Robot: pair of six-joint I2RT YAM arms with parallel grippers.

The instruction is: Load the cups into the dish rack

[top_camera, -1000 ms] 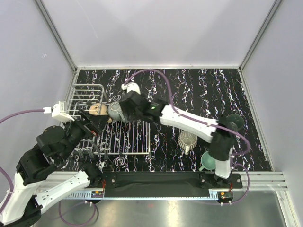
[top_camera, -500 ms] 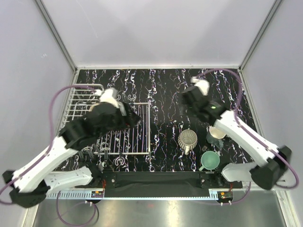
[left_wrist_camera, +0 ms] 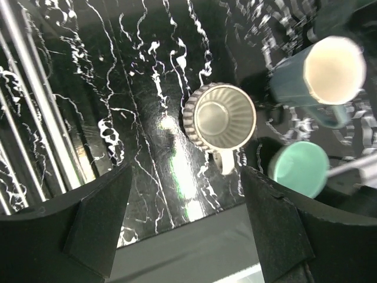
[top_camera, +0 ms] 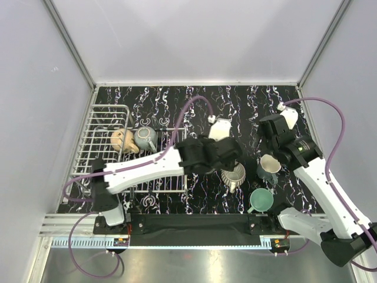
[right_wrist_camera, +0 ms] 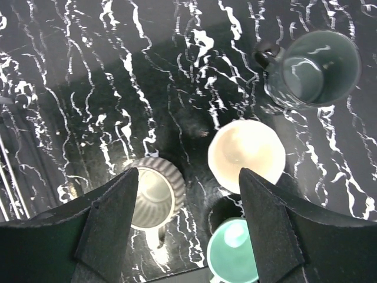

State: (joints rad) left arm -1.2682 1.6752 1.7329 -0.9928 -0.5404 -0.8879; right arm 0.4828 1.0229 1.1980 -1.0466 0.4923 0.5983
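Hovering left hand [left_wrist_camera: 185,186], fingers [left_wrist_camera: 94,224] spread, ribbed cup [left_wrist_camera: 219,118] below between them

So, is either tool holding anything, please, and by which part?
Nothing is held: the left tool and the right tool are both open and empty.

Six cups: one peach-tan cup [top_camera: 121,140]; one ribbed cup [top_camera: 234,175]; one mint cup [top_camera: 261,200]; three grey-teal cups [right_wrist_camera: 312,68]; one dish rack [top_camera: 100,127].
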